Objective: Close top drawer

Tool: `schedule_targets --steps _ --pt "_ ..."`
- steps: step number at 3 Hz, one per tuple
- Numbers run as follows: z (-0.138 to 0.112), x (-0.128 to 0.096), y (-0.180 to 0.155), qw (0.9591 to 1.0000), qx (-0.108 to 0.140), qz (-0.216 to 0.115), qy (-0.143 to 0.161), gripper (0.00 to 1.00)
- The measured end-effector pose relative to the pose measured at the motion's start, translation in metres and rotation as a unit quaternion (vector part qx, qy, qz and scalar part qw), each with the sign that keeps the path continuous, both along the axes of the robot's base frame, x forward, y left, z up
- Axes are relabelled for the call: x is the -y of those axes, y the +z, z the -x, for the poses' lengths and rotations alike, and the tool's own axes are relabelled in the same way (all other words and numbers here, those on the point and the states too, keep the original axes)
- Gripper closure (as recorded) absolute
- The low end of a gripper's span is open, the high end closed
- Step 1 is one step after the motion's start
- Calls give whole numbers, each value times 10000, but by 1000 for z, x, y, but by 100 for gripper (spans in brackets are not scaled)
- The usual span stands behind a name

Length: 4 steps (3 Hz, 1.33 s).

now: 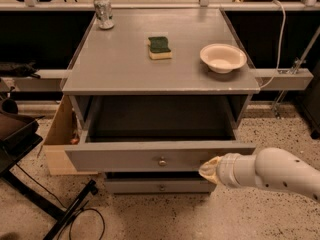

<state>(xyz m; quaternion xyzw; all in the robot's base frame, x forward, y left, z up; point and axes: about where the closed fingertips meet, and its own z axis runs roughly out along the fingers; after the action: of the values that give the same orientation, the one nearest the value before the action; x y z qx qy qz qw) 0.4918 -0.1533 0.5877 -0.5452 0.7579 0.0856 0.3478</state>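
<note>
Below the grey surface (120, 69), the top drawer (120, 157) is standing pulled well out of its cabinet. Its deep, dark box is lying open to view, and its long flat front is hanging out past the edge of the surface above. One small round knob (162, 161) is sitting at the middle of that front.

At the right part of the front, the claw (208, 168) is touching the painted wood with its pale tan end, to the right of the knob and near the drawer's lower edge. The claw is together, and only a blunt tan tip is showing. The white arm (280, 175) is reaching in from the right edge of the view, low over the speckled floor (200, 219).

Under the top drawer, a narrower drawer front (135, 186) is sitting further back, slightly open.

On the surface, a green-and-yellow sponge (160, 47) is lying near the middle. A pale bowl (223, 57) is standing to its right, close to the right edge, and a metal can (103, 11) is standing upright at the far left corner. A light brown panel (57, 134) is leaning beside the cabinet's left side.
</note>
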Motion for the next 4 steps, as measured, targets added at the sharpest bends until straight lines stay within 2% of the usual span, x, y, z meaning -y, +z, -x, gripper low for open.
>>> schedule_targets --steps 1,2,4 --pt "-28 1 20 9996 262 51 82 100" --pt "-41 0 30 9991 401 73 125 100" --pt "-52 -1 37 9986 492 87 172 100"
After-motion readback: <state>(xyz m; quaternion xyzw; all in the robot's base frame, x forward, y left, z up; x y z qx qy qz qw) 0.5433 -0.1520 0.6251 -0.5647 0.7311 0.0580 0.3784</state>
